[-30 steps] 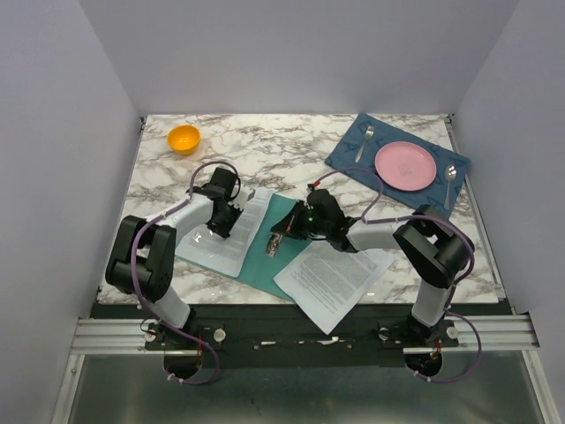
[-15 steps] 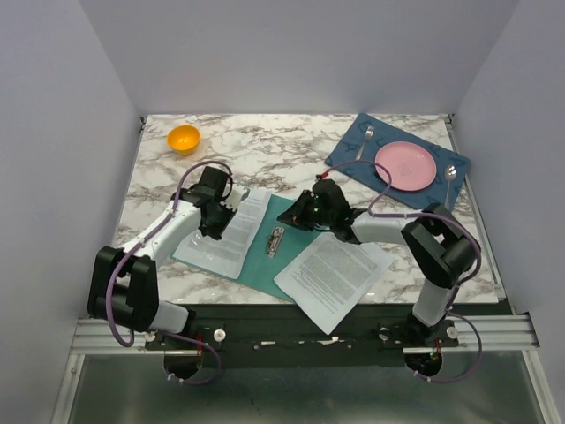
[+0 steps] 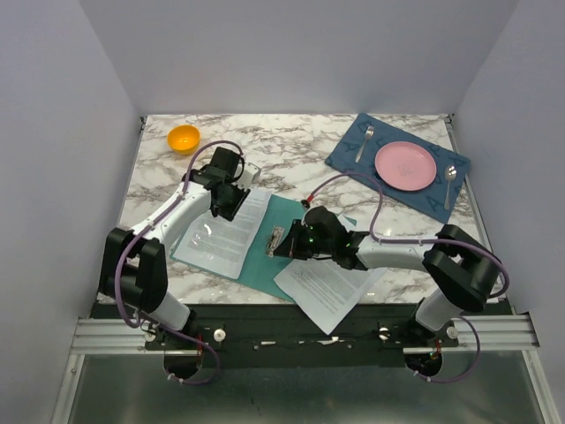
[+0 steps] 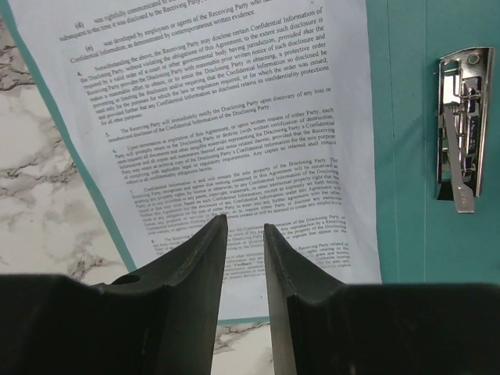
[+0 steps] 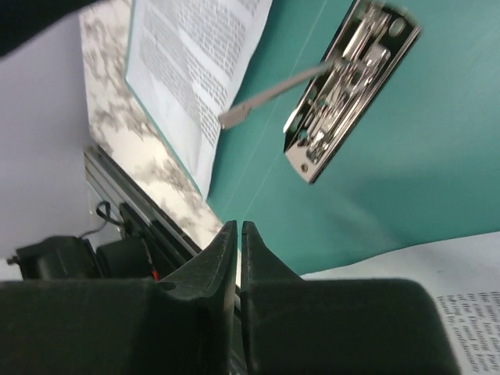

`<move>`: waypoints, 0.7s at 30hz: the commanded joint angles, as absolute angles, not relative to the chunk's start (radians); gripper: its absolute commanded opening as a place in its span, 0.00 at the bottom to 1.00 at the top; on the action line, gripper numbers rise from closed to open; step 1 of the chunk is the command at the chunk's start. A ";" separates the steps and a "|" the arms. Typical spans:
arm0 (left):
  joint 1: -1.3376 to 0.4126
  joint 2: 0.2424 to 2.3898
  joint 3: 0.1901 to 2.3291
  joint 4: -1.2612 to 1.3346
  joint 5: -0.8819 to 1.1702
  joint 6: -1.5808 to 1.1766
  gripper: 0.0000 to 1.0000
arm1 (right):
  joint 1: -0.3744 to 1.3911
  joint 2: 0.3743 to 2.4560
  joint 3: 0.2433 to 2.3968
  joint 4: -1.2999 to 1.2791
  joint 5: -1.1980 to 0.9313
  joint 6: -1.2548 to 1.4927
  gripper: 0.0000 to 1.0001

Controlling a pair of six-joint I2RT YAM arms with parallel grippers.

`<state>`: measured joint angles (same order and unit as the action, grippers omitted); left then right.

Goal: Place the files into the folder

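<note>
Marble-patterned surface (image 3: 291, 146) carried everything, and the widest thing on it was the teal folder (image 3: 261, 268), lying open and flat beneath both pincers. One printed page, the left sheet (image 3: 221, 243), lay on the folder's left flap directly below the left pincer (image 3: 231, 205). From that wrist, the left sheet (image 4: 234, 117) showed a thin rim of teal past its outer edge. The right sheet (image 3: 328, 287) lay just nearward of the right pincer (image 3: 284, 246). Only its far part overlapped the folder, and its near corner hung past the front edge of the surface.

The left pincer (image 4: 245, 226) hovered released, its fingers parted by a narrow gap with nothing between them. The right pincer (image 5: 238, 226), low over the right flap, was clenched — only a slit showed between its fingers, and no paper could be seen in it. The metal clip (image 5: 348, 86) sat on bare teal just ahead of the right pincer and off to the right of the left one.

By my reading the job was roughly half done: one sheet was already inside, slightly askew. The other needed sliding fully onto the right flap — and after that, perhaps, the folder needed closing.
</note>
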<state>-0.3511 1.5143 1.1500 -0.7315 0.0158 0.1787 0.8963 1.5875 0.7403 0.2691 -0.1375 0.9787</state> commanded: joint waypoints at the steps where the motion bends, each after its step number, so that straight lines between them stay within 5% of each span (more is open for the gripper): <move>1: -0.351 1.577 1.138 -0.692 -0.028 0.183 0.39 | 0.940 1.666 0.759 0.317 -0.087 0.979 0.10; 21: -0.351 1.583 0.957 -0.588 -0.179 0.261 0.38 | 0.937 1.844 0.922 0.416 0.063 1.127 0.04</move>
